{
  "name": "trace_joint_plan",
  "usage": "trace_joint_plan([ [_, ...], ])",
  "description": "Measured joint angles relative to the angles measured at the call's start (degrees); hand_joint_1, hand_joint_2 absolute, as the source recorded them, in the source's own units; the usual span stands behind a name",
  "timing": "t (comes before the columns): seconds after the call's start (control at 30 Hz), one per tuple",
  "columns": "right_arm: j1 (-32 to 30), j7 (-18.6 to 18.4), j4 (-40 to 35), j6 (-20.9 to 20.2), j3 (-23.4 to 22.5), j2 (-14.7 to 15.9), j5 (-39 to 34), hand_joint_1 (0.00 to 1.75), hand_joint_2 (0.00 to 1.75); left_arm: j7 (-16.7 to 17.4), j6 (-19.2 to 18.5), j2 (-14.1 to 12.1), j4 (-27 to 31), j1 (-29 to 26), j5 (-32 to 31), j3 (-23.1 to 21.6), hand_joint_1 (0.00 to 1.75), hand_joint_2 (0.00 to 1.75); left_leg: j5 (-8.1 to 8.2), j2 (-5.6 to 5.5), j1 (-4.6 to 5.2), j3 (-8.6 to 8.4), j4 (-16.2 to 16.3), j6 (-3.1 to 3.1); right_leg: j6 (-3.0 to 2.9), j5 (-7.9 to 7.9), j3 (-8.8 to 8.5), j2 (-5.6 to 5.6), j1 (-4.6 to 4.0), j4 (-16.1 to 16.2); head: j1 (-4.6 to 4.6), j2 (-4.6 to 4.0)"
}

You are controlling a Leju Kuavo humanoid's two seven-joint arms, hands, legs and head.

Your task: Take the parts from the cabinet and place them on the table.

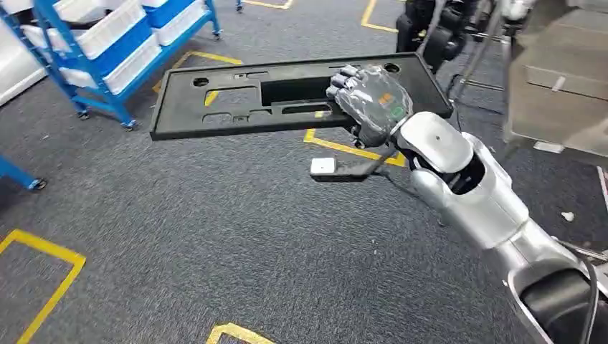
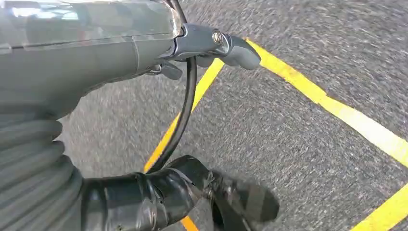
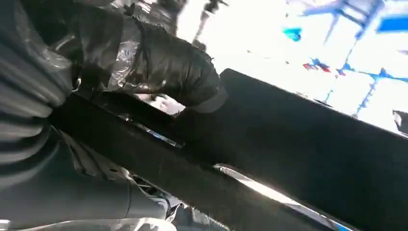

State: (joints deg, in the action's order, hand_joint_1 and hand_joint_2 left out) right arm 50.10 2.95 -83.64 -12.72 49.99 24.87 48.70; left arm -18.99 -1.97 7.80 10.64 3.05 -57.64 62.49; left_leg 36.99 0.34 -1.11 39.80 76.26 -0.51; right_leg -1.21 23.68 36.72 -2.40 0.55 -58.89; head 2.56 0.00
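Black panel (image 1: 236, 97) in right hand (image 1: 369, 100)

Silver arm (image 1: 473, 193), dark plastic-wrapped robot hand (image 1: 369, 104)

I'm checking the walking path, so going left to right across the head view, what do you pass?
Blue rack → black panel → right hand gripping the panel's right part → grey cabinet.
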Motion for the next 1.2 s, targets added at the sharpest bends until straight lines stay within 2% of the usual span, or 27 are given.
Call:
trace_joint_plan([
  [0.03, 1.4, -0.5, 1.2, -0.7, 0.6, -0.7, 0.0, 1.75, 1.75, 0.2, 0.0, -0.1, 0.0, -0.1, -0.1, 0.1, 0.00, 1.75, -1.28, -0.09, 0.03, 0.17, -0.3, 0.19, 0.00, 0.00, 0.01, -1.02, -0.12, -0.1, 0.00, 0.00],
  [0.1, 4.1, -1.3, 3.8, -2.0, 1.8, -2.5, 0.3, 1.75, 1.75, 0.3, -0.1, -0.1, 0.0, 0.1, -0.2, 0.3, 0.00, 1.75, -6.51, -0.73, 0.10, -2.58, -7.6, 0.84, -0.01, 0.02, -0.09, -2.86, -0.28, -0.4, 0.00, 0.00],
  [0.13, 5.7, -1.8, 5.6, -2.5, 2.4, -3.6, 0.6, 1.75, 1.75, 0.4, -0.2, -0.2, 0.0, 0.1, -0.3, 0.4, 0.00, 1.75, -9.53, -2.47, 0.19, -4.79, -13.0, 1.35, 0.00, 0.05, -0.09, -3.71, -0.32, -0.6, 0.00, 0.00],
  [0.17, 7.1, -2.3, 7.3, -2.9, 3.0, -4.7, 1.0, 1.75, 1.75, 0.5, -0.4, -0.3, 0.0, 0.1, -0.5, 0.6, 0.00, 1.75, -9.96, -5.69, 0.06, -5.97, -16.0, 2.01, 0.07, 0.08, 0.06, -4.41, -0.17, -0.7, 0.07, 0.00],
  [0.2, 8.6, -2.8, 8.9, -3.1, 3.7, -5.6, 1.3, 1.75, 1.75, 0.5, -0.5, -0.3, 0.0, 0.1, -0.6, 0.7, 0.00, 1.75, -9.86, -5.77, -0.05, -6.46, -17.1, 1.98, 0.35, 0.02, 0.46, -5.28, -0.28, -0.9, 0.04, 0.00],
  [0.3, 10.1, -2.7, 12.5, -3.4, 4.8, -6.9, 1.4, 1.75, 1.75, 0.7, -0.7, -0.5, 0.0, 0.4, -0.6, 0.9, 0.00, 1.75, -10.05, -3.94, 0.42, -6.81, -17.4, 2.20, 1.64, -0.78, 0.77, -7.30, 0.38, -0.2, 0.02, 0.00],
  [0.33, 10.5, -2.7, 13.4, -3.4, 5.2, -7.0, 1.4, 1.75, 1.75, 0.7, -0.7, -0.4, 0.0, 0.4, -0.6, 0.9, 0.00, 1.75, -10.78, -2.95, -0.40, -7.38, -18.7, 2.52, 1.80, -0.67, 0.85, -6.55, -0.03, -0.3, 0.02, 0.00],
  [0.37, 11.1, -2.6, 14.0, -3.4, 5.6, -7.3, 1.4, 1.75, 1.75, 0.7, -0.8, -0.4, 0.0, 0.4, -0.6, 0.9, 0.00, 1.75, -11.04, -2.09, -0.09, -7.67, -19.3, 2.64, 1.91, 0.16, 1.35, -2.38, -0.39, -1.3, 0.11, 0.00],
  [0.4, 11.8, -2.7, 14.7, -3.4, 5.9, -7.6, 1.4, 1.75, 1.75, 0.7, -0.8, -0.4, 0.0, 0.4, -0.6, 0.9, 0.00, 1.75, -11.12, -1.28, 0.05, -7.71, -19.4, 3.11, 2.16, 2.22, 2.91, 0.31, -0.33, -4.3, 0.24, 0.00],
  [0.43, 12.2, -2.9, 15.3, -3.4, 6.2, -8.0, 1.4, 1.75, 1.75, 0.7, -0.8, -0.4, 0.0, 0.2, -0.6, 0.9, 0.00, 1.75, -11.09, -0.53, 0.17, -7.66, -19.3, 3.14, 2.41, 4.36, 5.11, 1.47, -0.15, -8.8, 0.28, 0.00],
  [0.47, 12.4, -3.1, 15.9, -3.4, 6.4, -8.2, 1.4, 1.75, 1.75, 0.8, -0.8, -0.5, 0.0, 0.2, -0.7, 1.0, 0.00, 1.75, -10.94, 0.26, 0.21, -7.68, -19.3, 3.21, 2.63, 5.95, 7.14, 1.84, 0.09, -13.0, 0.26, 0.00],
  [0.5, 12.5, -3.6, 16.7, -3.8, 6.6, -8.4, 1.6, 1.75, 1.75, 0.8, -0.8, -0.5, 0.0, 0.1, -0.8, 1.0, 0.00, 1.75, -10.82, 1.03, 0.21, -7.72, -19.2, 3.19, 2.89, 6.73, 8.86, 1.94, 0.36, -16.2, 0.31, 0.00],
  [0.53, 13.0, -4.3, 18.1, -4.6, 7.1, -8.8, 2.1, 1.75, 1.75, 1.0, -0.8, -0.5, 0.0, 0.2, -0.9, 1.0, 0.00, 1.75, -10.69, 1.82, 0.20, -7.77, -19.2, 3.09, 3.09, 6.18, 9.38, 2.10, 0.66, -16.9, 0.26, 0.00],
  [0.57, 13.5, -4.9, 19.5, -5.0, 7.5, -9.3, 2.6, 1.75, 1.75, 1.1, -0.8, -0.5, 0.0, 0.2, -1.2, 1.0, 0.00, 1.75, -10.55, 2.43, 0.20, -7.82, -19.1, 2.96, 3.23, 4.80, 8.68, 2.27, 0.86, -15.4, 0.28, 0.00],
  [0.63, 15.6, -5.9, 22.6, -5.9, 8.1, -10.8, 3.3, 1.75, 1.75, 1.4, -0.8, -0.5, 0.0, 0.4, -1.4, 1.0, 0.00, 1.75, -9.92, 4.03, 0.19, -7.94, -18.5, 2.52, 3.25, -0.18, 3.29, 3.70, 0.99, -5.2, 0.31, 0.00],
  [0.67, 16.6, -6.4, 24.0, -6.3, 8.2, -11.6, 3.7, 1.75, 1.75, 1.5, -0.9, -0.5, 0.0, 0.4, -1.8, 1.0, 0.00, 1.75, -9.49, 4.76, 0.19, -8.05, -18.2, 2.17, 3.05, -0.74, 1.15, 5.79, 0.77, -0.7, 0.31, 0.00],
  [0.7, 17.4, -6.9, 25.8, -6.4, 8.2, -12.4, 4.0, 1.75, 1.75, 1.6, -0.9, -0.5, 0.0, 0.4, -1.8, 1.0, 0.00, 1.75, -9.23, 5.29, 0.67, -7.88, -18.1, 1.75, 2.40, -0.37, 0.99, 7.22, -0.09, -1.2, 0.26, 0.00],
  [0.83, 19.9, -7.2, 33.1, -6.2, 8.5, -15.4, 4.7, 1.75, 1.75, 1.6, -1.2, -0.5, 0.0, 0.8, -2.2, 1.0, 0.00, 1.75, -8.48, 7.79, 0.45, -8.91, -18.3, 0.36, 1.14, -0.59, 1.10, 3.77, -0.25, -0.5, 0.26, 0.00],
  [0.87, 20.1, -7.2, 34.5, -6.1, 8.5, -16.6, 4.9, 1.75, 1.75, 1.6, -1.3, -0.5, 0.0, 0.8, -2.3, 1.0, 0.00, 1.75, -7.56, 5.62, 0.07, -8.80, -17.5, 0.02, 0.79, -0.72, 0.62, 3.29, 0.21, 0.0, 0.22, 0.00],
  [0.9, 20.4, -7.3, 36.1, -5.9, 8.5, -16.8, 5.2, 1.75, 1.75, 1.6, -1.5, -0.5, 0.0, 0.8, -2.3, 1.0, 0.00, 1.75, -6.16, 2.47, -0.13, -7.90, -15.4, 0.01, 0.59, -0.77, 0.54, 2.70, 0.20, 0.1, 0.31, 0.00],
  [0.93, 20.8, -7.5, 37.9, -5.4, 8.7, -18.0, 5.7, 1.75, 1.75, 1.6, -1.6, -0.5, 0.0, 0.8, -2.4, 1.0, 0.00, 1.75, -3.90, 0.83, -0.18, -5.68, -11.1, 0.06, -0.02, -0.77, 0.57, 2.33, 0.14, 0.1, 0.19, 0.00],
  [1.0, 21.1, -8.0, 41.5, -5.1, 9.0, -20.2, 6.5, 1.75, 1.75, 1.7, -1.6, -0.6, 0.0, 0.6, -2.5, 1.0, 0.00, 1.75, -0.76, -0.01, -0.09, -0.95, -2.1, -0.10, -0.25, -0.71, 0.58, 0.54, -0.08, 0.1, 0.26, 0.00],
  [1.03, 21.2, -8.1, 43.0, -5.1, 9.1, -20.7, 6.9, 1.75, 1.75, 1.8, -1.6, -0.7, 0.0, 0.5, -2.6, 1.0, 0.00, 1.75, -0.91, -0.02, -0.09, 0.51, 0.0, -0.10, -0.25, -0.71, 0.52, -0.40, -0.19, 0.0, 0.20, 0.00],
  [1.07, 21.2, -8.3, 45.0, -5.1, 9.2, -22.0, 7.2, 1.75, 1.75, 2.1, -1.7, -0.8, 0.0, 0.5, -2.6, 1.0, 0.00, 1.75, -2.46, -0.05, -0.09, 0.65, -0.7, -0.01, -0.30, -0.66, 0.46, -1.36, -0.22, -0.1, 0.26, 0.00],
  [1.13, 21.5, -9.0, 47.6, -5.1, 9.2, -23.3, 7.7, 1.75, 1.75, 2.3, -1.7, -0.8, 0.0, 0.6, -2.6, 1.0, 0.00, 1.75, -8.18, -0.66, -0.18, -2.12, -8.9, 0.28, -0.18, -0.47, 0.45, -3.11, -0.18, -0.6, 0.24, 0.00],
  [1.17, 21.9, -9.3, 48.7, -5.1, 9.2, -23.9, 7.8, 1.75, 1.75, 2.4, -1.7, -0.9, 0.0, 0.5, -2.6, 1.0, 0.00, 1.75, -10.91, -2.54, -0.40, -4.05, -13.9, 0.37, 0.03, -0.27, 0.55, -3.78, -0.09, -1.0, 0.22, 0.00],
  [1.2, 22.3, -9.7, 49.8, -5.0, 9.2, -24.3, 8.1, 1.75, 1.75, 2.6, -1.7, -0.9, 0.0, 0.4, -2.6, 1.0, 0.00, 1.75, -10.18, -6.63, -0.76, -4.70, -15.2, 0.46, 0.28, -0.16, 1.03, -4.45, -0.09, -1.3, 0.27, 0.00],
])
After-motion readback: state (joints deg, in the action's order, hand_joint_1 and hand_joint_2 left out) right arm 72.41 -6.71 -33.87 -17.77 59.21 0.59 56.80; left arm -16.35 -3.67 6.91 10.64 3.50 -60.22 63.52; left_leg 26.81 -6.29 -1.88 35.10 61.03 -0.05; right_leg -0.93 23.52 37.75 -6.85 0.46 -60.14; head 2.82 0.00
